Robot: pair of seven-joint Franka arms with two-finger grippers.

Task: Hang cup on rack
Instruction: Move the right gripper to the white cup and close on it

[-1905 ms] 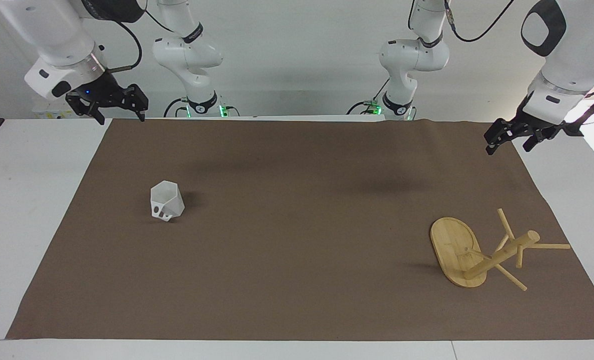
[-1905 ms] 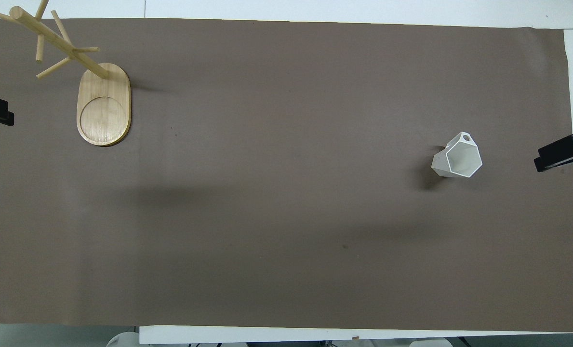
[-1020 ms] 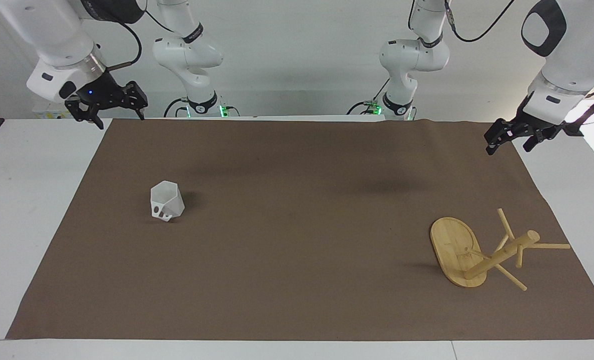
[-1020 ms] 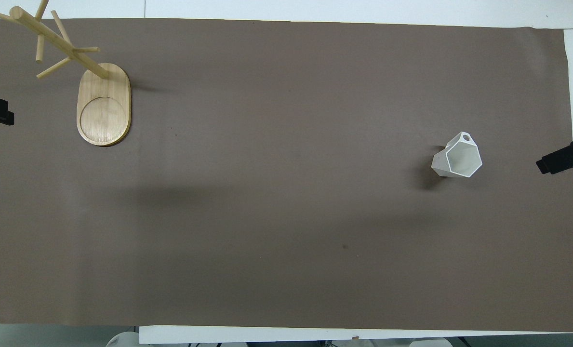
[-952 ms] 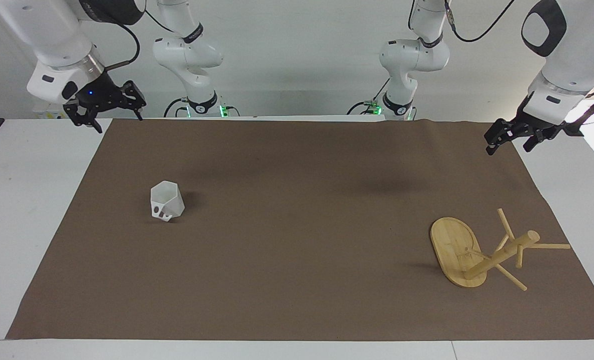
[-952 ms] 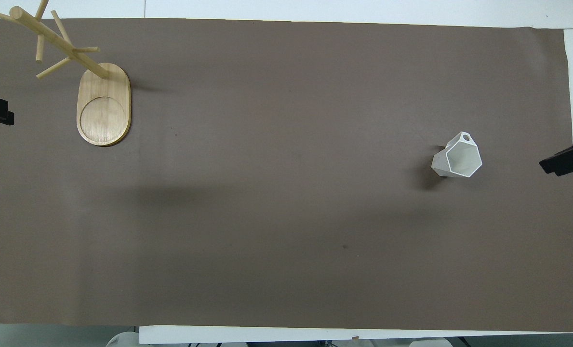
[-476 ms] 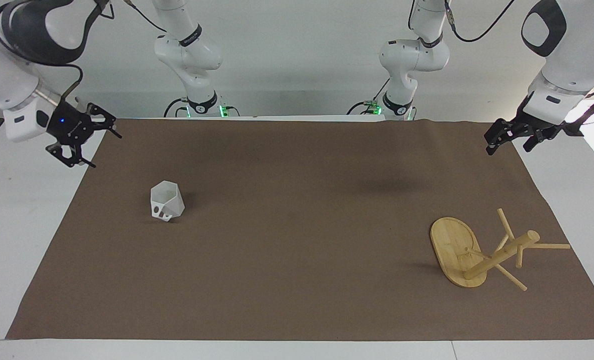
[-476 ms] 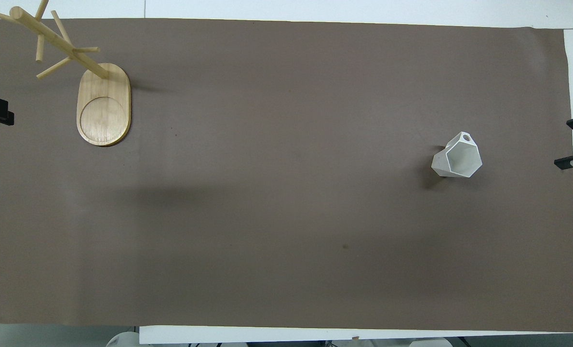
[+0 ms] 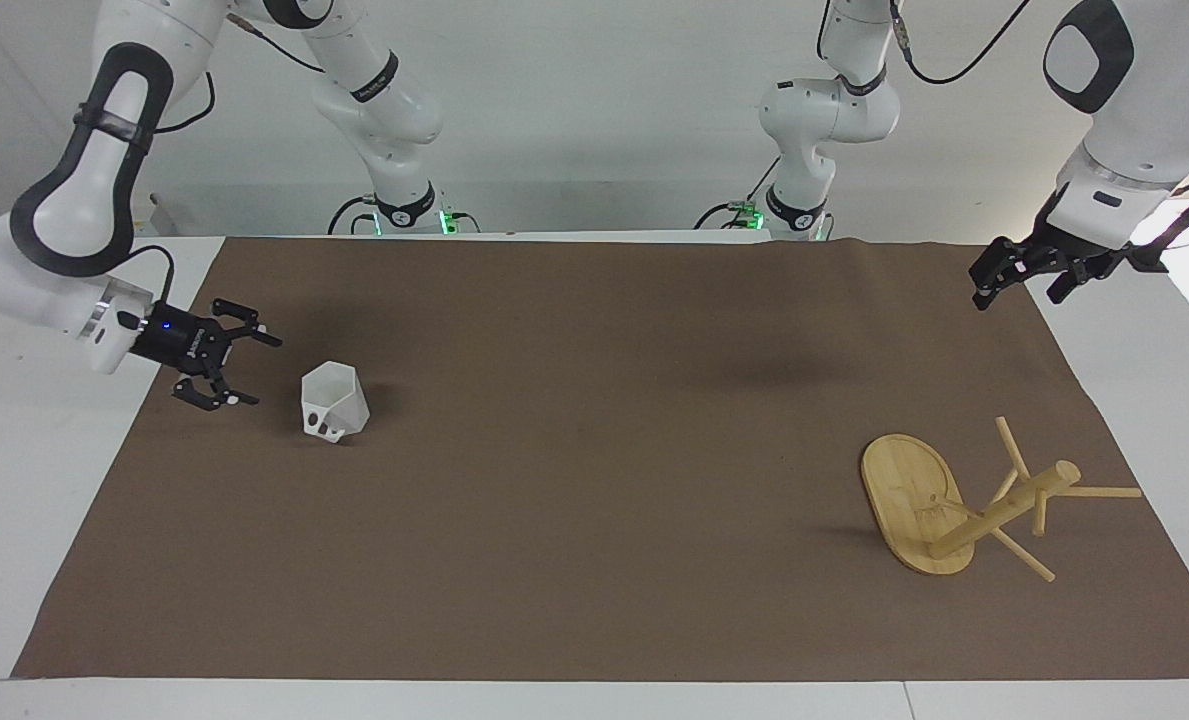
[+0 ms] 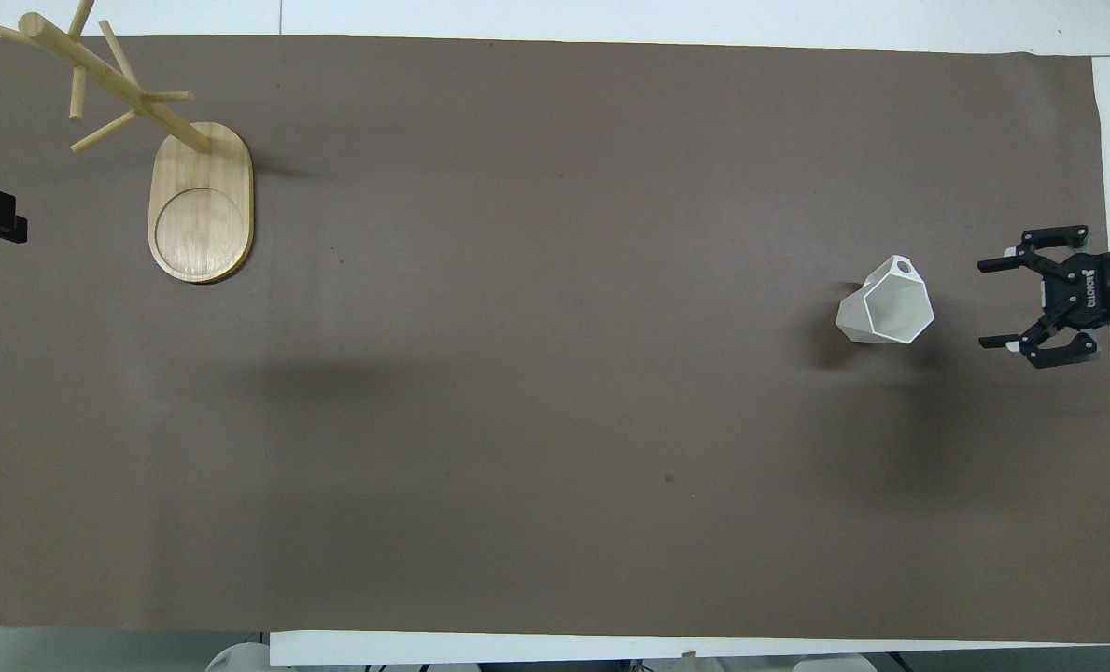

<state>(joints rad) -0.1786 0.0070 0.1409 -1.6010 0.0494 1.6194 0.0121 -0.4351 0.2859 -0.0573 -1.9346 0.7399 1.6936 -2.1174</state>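
Currently the cup (image 9: 334, 402) sits on the brown mat (image 9: 594, 450) at mid-left of the facing view and mid-right of the overhead view (image 10: 885, 312). It is white and faceted, mouth tipped upward, with its cut-out handle on the side farther from the robots.

Right end effector (image 9: 249, 367): low over the mat's edge at the left of the facing view, turned sideways so its tips aim at the cup. Fingers spread wide, released, nothing between them. Just beside the cup, a clear gap between tips and cup wall. Overhead view shows the same at far right (image 10: 994, 304), two fingertips well apart from each other, one above the other in the frame.

Left end effector (image 9: 1014, 283): raised at the upper right of the facing view, over the mat's corner toward the left arm's end of the worktop; that arm waits. Released, holding nothing. Only a dark sliver shows at the left edge of the overhead view.

Rack (image 9: 964, 510): lower right of the facing view, upper left of the overhead view (image 10: 202, 201). Oval bamboo base flat on the mat, post and thin pegs bare. Cup and rack lie well apart, at the two ends of the mat. White worktop (image 9: 44, 450) borders the mat.
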